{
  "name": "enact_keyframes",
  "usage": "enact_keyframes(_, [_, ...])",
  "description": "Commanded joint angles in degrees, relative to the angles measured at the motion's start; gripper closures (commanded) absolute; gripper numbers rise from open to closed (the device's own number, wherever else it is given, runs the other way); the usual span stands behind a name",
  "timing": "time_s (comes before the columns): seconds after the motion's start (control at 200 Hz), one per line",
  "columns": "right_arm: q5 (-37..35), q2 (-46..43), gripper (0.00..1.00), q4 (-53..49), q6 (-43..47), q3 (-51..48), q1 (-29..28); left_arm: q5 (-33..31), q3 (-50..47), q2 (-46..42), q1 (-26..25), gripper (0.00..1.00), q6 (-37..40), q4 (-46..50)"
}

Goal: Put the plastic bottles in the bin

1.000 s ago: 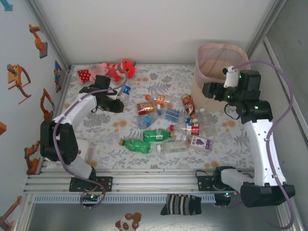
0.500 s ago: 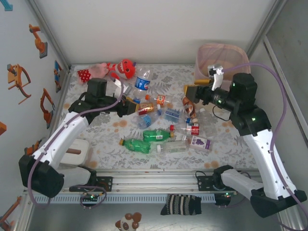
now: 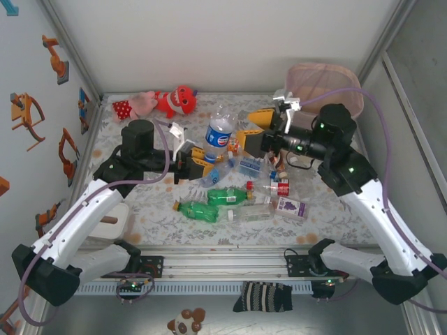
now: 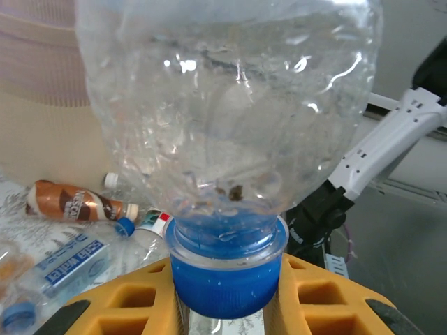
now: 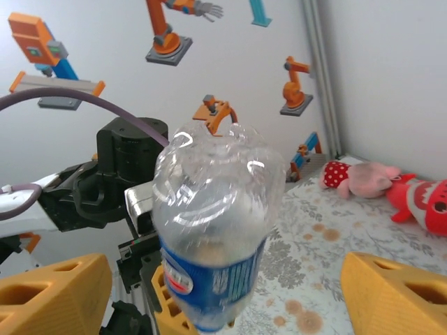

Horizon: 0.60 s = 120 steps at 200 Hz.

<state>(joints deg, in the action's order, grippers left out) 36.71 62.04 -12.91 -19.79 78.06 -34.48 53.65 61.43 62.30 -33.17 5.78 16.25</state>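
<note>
Floral tabletop (image 3: 154, 181) spreads beneath a crinkled, clear, blue-capped bottle (image 3: 218, 132).

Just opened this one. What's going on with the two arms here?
The left hand is shut on the blue cap of a clear plastic bottle with a blue label, holding it cap-down above the table. The right hand is open beside that bottle, its yellow fingers apart on either side, probably for a handover. The pink-rimmed round bin stands at the far right. Several other small plastic bottles lie on the table.
</note>
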Motion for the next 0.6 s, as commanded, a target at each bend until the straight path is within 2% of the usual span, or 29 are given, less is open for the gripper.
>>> enact_keyframes(0.0, [1.96,1.33,0.14,6.09,-0.40,2.57,-1.75,2.63,-0.08,-0.97,-0.82,0.87,1.85,-1.67])
enact_keyframes(0.185, [3.95,4.75,0.13,12.33,-5.12,3.36,-2.79,3.18,0.33,-0.52,-1.37,0.87,1.43,-1.67])
enact_keyframes(0.3, [3.72,6.83,0.13,12.57,-5.70,4.44,-3.55,3.15,0.53,-0.37,-1.74,0.87,1.36,-1.91])
enact_keyframes(0.596, [3.08,9.19,0.27,11.82,-6.18,5.43,-4.37,1.79,0.65,0.27,-1.97,0.87,0.58,-2.11])
